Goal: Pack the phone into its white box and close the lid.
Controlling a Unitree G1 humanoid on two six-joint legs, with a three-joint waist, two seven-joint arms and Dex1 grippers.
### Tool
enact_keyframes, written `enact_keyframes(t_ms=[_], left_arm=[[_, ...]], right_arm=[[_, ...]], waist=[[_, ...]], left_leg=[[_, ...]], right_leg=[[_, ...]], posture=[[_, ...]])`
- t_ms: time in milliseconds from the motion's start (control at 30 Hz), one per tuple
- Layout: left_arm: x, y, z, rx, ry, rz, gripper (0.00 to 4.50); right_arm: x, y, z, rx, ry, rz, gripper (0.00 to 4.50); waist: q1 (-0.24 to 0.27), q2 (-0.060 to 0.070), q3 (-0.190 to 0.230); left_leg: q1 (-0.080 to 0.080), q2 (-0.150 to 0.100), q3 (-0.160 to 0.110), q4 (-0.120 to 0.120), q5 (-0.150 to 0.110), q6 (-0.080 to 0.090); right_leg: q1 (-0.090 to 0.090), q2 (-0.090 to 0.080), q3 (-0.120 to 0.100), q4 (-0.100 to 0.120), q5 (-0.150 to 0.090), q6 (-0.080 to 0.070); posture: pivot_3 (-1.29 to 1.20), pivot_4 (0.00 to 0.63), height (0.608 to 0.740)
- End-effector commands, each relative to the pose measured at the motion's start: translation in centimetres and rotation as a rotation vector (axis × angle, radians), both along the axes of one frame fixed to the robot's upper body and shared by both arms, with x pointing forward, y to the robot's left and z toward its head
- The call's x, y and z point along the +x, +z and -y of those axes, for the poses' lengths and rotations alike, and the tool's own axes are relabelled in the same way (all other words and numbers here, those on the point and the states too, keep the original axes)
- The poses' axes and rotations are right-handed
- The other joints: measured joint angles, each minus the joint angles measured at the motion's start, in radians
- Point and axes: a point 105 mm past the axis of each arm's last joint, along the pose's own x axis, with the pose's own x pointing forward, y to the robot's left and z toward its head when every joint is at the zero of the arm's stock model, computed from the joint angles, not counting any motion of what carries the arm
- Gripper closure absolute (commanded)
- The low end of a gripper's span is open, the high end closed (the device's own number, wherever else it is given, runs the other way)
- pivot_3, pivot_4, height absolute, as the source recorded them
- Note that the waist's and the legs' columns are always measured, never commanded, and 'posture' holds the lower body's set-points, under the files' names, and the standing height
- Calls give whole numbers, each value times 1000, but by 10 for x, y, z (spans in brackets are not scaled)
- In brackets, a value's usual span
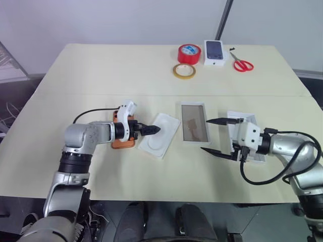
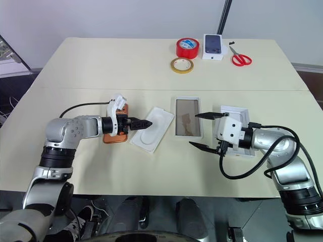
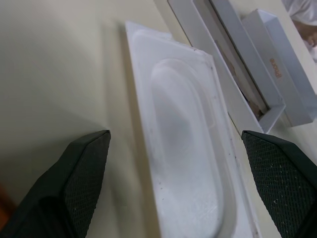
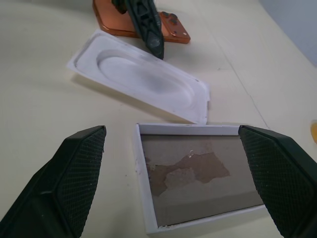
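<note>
Phone not yet packed, both pincers spread wide and empty.

Your left pincer (image 2: 139,122) hovers over the white tray insert (image 2: 150,128), with the phone (image 2: 115,136) flat on the surface (image 2: 101,65) beneath that wrist. Your right pincer (image 2: 204,131) flanks the white box (image 2: 187,124), its lid (image 2: 237,132) behind. Sweep sideways and you may knock the tray or shove the phone away.

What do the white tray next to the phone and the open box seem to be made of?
Tray: probably thin moulded plastic or pulp; matte white, with a smooth pressed oval recess. Box: likely cardboard; white walls, brown floor with a torn, peeled patch.
</note>
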Motion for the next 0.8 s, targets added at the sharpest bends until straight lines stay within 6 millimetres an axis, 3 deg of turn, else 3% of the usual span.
enact_keyframes(t_ms=[33,100,200,433,567,800], left_arm=[[-13,-15,8,24,-54,-86,45],[-14,-19,8,23,-45,-106,45],[-12,-26,4,56,-15,-117,854],[-17,-28,11,22,-26,-142,4447],[-14,-29,10,-17,20,-184,4447],[-3,-2,6,-196,109,-206,4447]], right_arm=[[-1,12,-2,-2,4,65,34],[-1,13,-3,-1,3,72,34],[-1,14,-6,5,2,82,0],[1,14,-8,9,0,87,0],[3,14,-9,11,0,93,0],[-1,-1,-11,-6,22,46,0]], waist=[[-1,0,0],[0,0,0],[0,0,0],[0,0,0],[0,0,0],[-1,0,0]], left_leg=[[0,0,0,0,0,0],[0,0,0,0,0,0],[0,0,0,0,0,0],[0,0,0,0,0,0],[0,0,0,0,0,0],[0,0,0,0,0,0]], right_leg=[[0,0,0,0,0,0],[0,0,0,0,0,0],[0,0,0,0,0,0],[0,0,0,0,0,0],[1,0,0,0,0,0],[1,0,0,0,0,0]], posture=[[0,150,740],[0,150,740],[0,150,740],[0,150,740],[0,150,740],[0,150,740]])
